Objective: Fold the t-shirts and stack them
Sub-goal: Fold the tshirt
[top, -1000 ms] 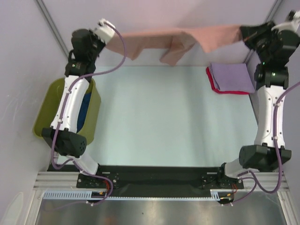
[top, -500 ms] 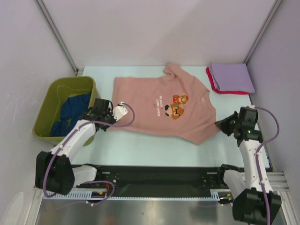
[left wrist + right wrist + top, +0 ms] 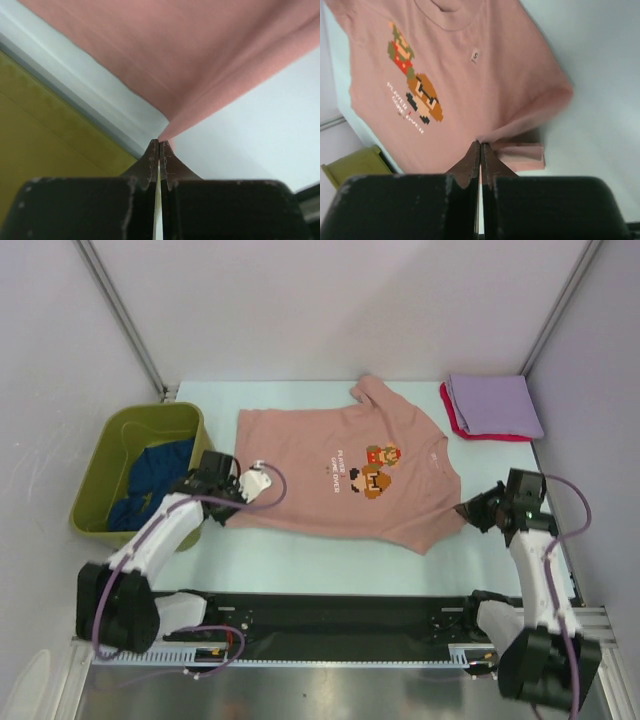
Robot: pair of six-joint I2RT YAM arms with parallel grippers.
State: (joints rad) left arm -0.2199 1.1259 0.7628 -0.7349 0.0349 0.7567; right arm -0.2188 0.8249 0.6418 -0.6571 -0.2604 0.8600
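- The salmon-pink cloth t-shirt (image 3: 340,480) lies spread flat in the middle of the desk (image 3: 330,552).
- The olive-green plastic tub (image 3: 95,475) stands left of it, with the dark blue cloth shirt (image 3: 150,480) inside.
- The folded lavender cloth shirt (image 3: 495,405) lies on the red cloth shirt (image 3: 452,417), far right.
- The left tool (image 3: 250,490) pinches the t-shirt's left edge, and the right tool (image 3: 466,510) pinches its right edge.

Beyond the right gripper (image 3: 468,510), the red shirt (image 3: 449,413) shows just an edge under the lavender shirt (image 3: 495,405); lettering on the salmon-pink shirt (image 3: 300,475) is too small to read.

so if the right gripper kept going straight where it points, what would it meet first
The pink shirt. The right gripper is shut on its edge, and the cloth lies spread straight ahead, towards the printed picture.
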